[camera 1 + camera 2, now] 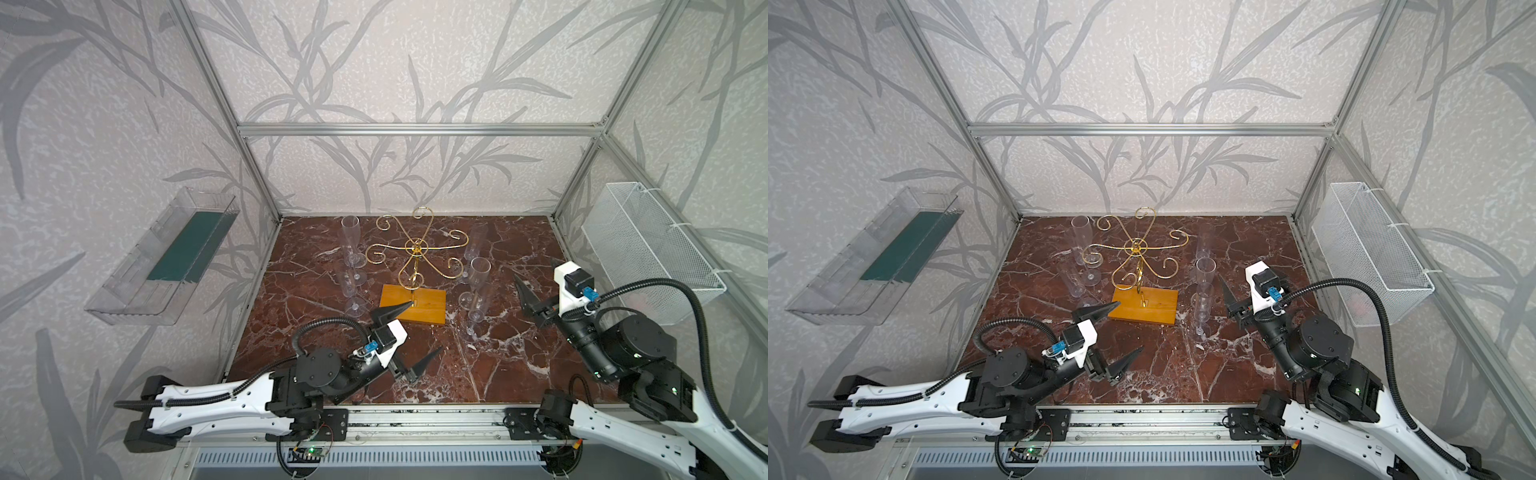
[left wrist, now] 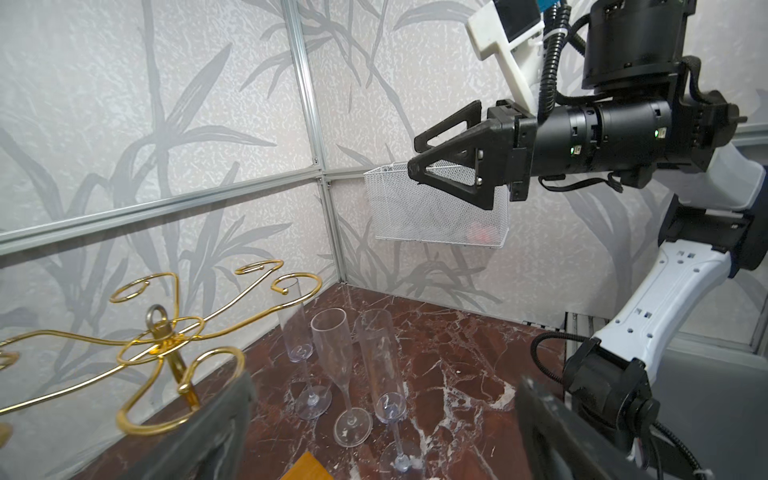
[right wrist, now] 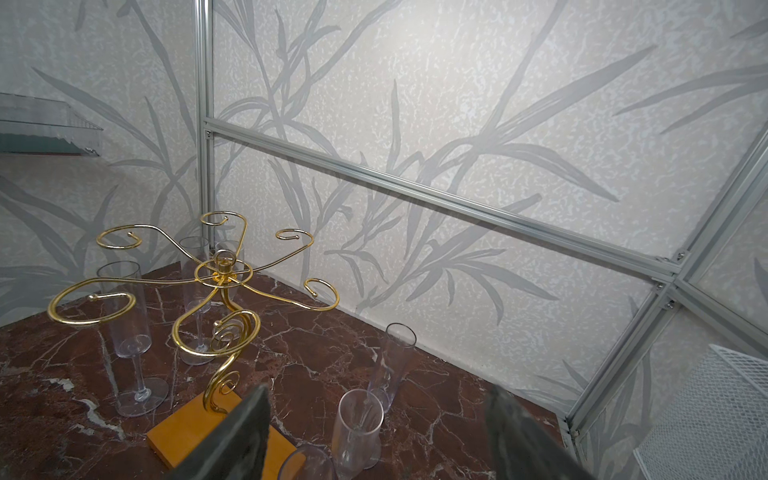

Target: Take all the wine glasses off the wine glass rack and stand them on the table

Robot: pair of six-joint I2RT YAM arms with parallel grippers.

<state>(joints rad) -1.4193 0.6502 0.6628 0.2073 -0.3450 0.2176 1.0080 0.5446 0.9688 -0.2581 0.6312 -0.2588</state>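
1. In a top view, my left gripper (image 1: 425,326) and right gripper (image 1: 534,268) gape, holding nothing. The wine glass rack (image 1: 417,249) stands mid-table, with wine glasses (image 1: 351,243) upright on the marble table (image 1: 498,374) either side.
2. Left wrist: my spread fingers (image 2: 216,432) frame three standing glasses.
3. Right wrist: the rack is just beyond my parted fingers (image 3: 245,432).

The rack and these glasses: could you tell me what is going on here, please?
Nothing is being handled right now. The rack stands bare, and six glasses stand upright on the table, three on each side of it. The left tool and right tool are both open and empty, clear of the glasses.
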